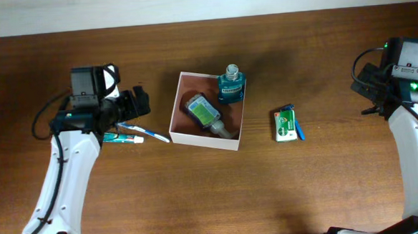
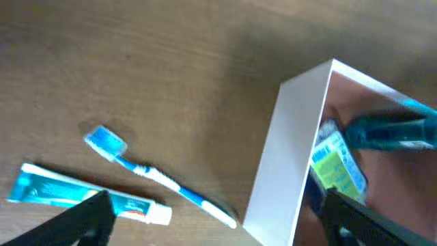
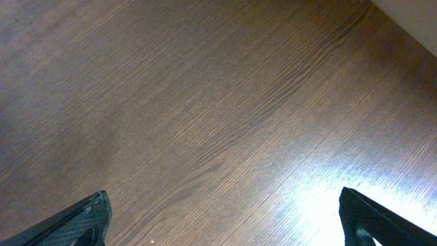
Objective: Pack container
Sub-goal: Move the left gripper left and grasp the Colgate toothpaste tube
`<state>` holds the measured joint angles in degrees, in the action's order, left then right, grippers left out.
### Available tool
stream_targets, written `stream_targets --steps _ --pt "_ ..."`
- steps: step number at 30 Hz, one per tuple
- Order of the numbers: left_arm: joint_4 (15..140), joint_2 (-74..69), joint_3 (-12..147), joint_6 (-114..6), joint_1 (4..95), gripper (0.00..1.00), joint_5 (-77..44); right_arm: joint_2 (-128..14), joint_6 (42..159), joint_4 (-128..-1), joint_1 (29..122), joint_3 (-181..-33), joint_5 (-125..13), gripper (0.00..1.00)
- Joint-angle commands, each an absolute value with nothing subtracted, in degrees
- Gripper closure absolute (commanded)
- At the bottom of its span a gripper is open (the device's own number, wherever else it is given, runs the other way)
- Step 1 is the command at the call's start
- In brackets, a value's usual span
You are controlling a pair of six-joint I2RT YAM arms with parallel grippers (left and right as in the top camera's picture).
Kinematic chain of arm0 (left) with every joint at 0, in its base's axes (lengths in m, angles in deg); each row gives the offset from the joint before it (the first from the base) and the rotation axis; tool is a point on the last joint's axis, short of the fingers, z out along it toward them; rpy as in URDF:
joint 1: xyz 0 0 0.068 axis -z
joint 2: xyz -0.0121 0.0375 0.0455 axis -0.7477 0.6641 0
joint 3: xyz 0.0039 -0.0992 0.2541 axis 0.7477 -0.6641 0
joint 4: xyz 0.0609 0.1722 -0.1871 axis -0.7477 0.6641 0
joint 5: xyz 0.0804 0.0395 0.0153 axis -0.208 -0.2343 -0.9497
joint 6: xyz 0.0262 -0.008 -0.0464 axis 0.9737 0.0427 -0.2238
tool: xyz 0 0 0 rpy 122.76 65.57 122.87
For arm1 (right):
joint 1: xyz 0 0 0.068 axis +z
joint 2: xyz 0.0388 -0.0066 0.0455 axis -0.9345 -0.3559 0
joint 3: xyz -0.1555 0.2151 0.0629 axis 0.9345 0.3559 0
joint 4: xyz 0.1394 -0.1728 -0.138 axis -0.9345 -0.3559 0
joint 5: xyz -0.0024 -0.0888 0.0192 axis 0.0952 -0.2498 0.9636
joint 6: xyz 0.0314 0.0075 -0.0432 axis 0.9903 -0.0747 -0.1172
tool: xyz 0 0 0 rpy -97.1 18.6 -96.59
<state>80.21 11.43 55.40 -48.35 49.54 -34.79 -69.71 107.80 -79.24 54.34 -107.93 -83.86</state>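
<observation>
Container (image 1: 199, 139) is sitting open near the middle of the brown counter (image 1: 327, 189), its reddish inside showing. Left gripper (image 1: 142, 105) is hanging just left of it, jaws spread wide and grasping nothing; right gripper (image 3: 220, 220) is waiting well off to the right over bare wood, likewise released. Inside the container a clear bottle with a green label (image 1: 205, 111) is lying flat, and a teal bottle (image 1: 230, 86) is standing in the far right corner. A toothpaste tube (image 1: 123, 138) and a blue-and-white toothbrush (image 1: 147, 132) are lying beside the container's left wall. A small green packet (image 1: 286, 124) is resting to its right.
</observation>
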Motion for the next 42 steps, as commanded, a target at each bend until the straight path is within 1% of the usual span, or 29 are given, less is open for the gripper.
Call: stream_targets --steps 1,3,4,5,7,10,12,21,23,27,32,33,34,35,39,40,42 --pt "82.5 10.4 54.1 -54.5 49.5 0.30 -38.5 -68.2 108.3 -79.2 54.1 -108.5 -84.0 0.01" --pt "84.4 10.4 53.3 -64.4 49.5 0.34 -44.7 -68.2 108.3 -79.2 54.1 -108.5 -84.0 0.01" --pt "85.5 10.4 52.5 -70.9 49.5 0.34 -48.1 -68.2 108.3 -79.2 54.1 -108.5 -84.0 0.01" --pt "85.8 10.4 51.9 -73.9 49.5 0.33 -49.9 -68.2 108.3 -79.2 54.1 -108.5 -84.0 0.01" --pt "85.7 10.4 49.7 -79.3 49.4 0.26 -52.0 -68.2 108.3 -79.2 54.1 -108.5 -84.0 0.01" --pt "83.8 10.7 45.7 -84.8 49.3 0.26 -51.6 -68.2 108.3 -79.2 54.1 -108.5 -84.0 0.01" --pt "82.0 11.3 43.8 -85.3 49.3 0.29 -50.6 -68.2 108.3 -79.2 54.1 -108.5 -84.0 0.01" --pt "75.0 18.7 40.8 -87.5 49.3 0.31 -49.0 -68.2 108.3 -79.2 54.1 -108.5 -84.0 0.01" --pt "72.6 20.9 40.8 -87.5 49.3 0.31 -46.5 -68.2 108.3 -79.2 54.1 -108.5 -84.0 0.01" --pt "71.2 24.0 40.8 -88.9 49.3 0.40 -44.3 -68.2 108.3 -79.2 54.1 -108.5 -84.0 0.01" --pt "70.6 27.1 40.8 -89.0 49.3 0.48 -44.3 -68.2 108.3 -79.2 54.1 -108.5 -84.0 0.01" --pt "70.6 27.3 40.8 -89.0 49.3 0.50 -44.3 -68.2 108.3 -79.2 54.1 -108.5 -84.0 0.01" --pt "70.6 27.9 40.8 -89.0 49.3 0.58 -44.3 -68.2 108.3 -79.2 54.1 -108.5 -84.0 0.01" --pt "70.6 28.0 40.8 -89.0 49.3 0.62 -44.3 -68.2 108.3 -79.2 54.1 -108.5 -84.0 0.01" --pt "70.4 27.9 41.0 -88.9 48.8 0.75 -44.1 -68.2 108.3 -79.2 54.1 -108.5 -84.0 0.01" --pt "70.8 27.5 41.1 -88.2 48.4 0.78 -43.7 -68.2 108.3 -79.2 54.1 -108.5 -84.0 0.01" --pt "72.2 26.0 41.2 -86.6 47.6 0.78 -43.7 -68.2 108.3 -79.2 54.1 -108.5 -84.0 0.01"
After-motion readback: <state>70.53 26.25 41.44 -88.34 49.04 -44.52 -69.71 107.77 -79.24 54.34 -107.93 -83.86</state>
